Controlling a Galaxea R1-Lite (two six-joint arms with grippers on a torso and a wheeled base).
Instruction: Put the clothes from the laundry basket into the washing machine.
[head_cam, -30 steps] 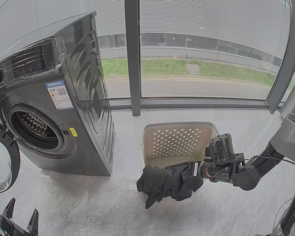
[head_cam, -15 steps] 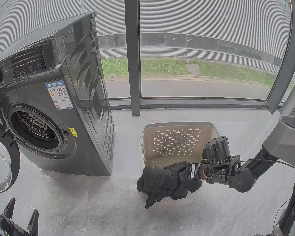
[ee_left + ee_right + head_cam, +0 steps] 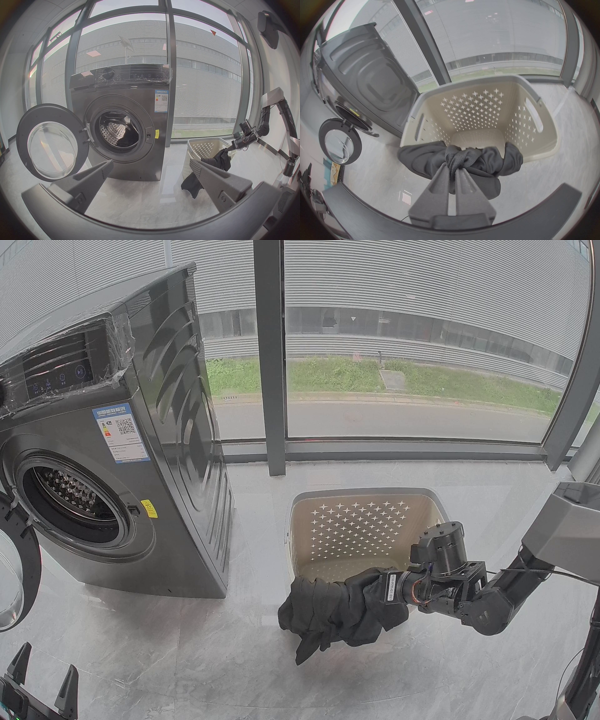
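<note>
A dark grey garment (image 3: 337,612) hangs over the near rim of the cream laundry basket (image 3: 356,527), part of it trailing down onto the floor. My right gripper (image 3: 374,593) is shut on a bunched fold of that garment (image 3: 462,159) at the basket's near edge (image 3: 543,147). The grey washing machine (image 3: 112,446) stands at the left with its round door (image 3: 50,143) swung open and its drum (image 3: 117,132) showing something dark inside. My left gripper (image 3: 40,674) sits low at the near left, open, holding nothing.
A window wall with a grey post (image 3: 269,359) runs behind the basket and machine. Bare marble floor (image 3: 187,652) lies between the machine and the basket. The open door (image 3: 15,571) juts toward the near left.
My right arm has shifted slightly left and down, pushing the gripped fold of the garment a little nearer the basket's near rim. The left gripper has not moved.
</note>
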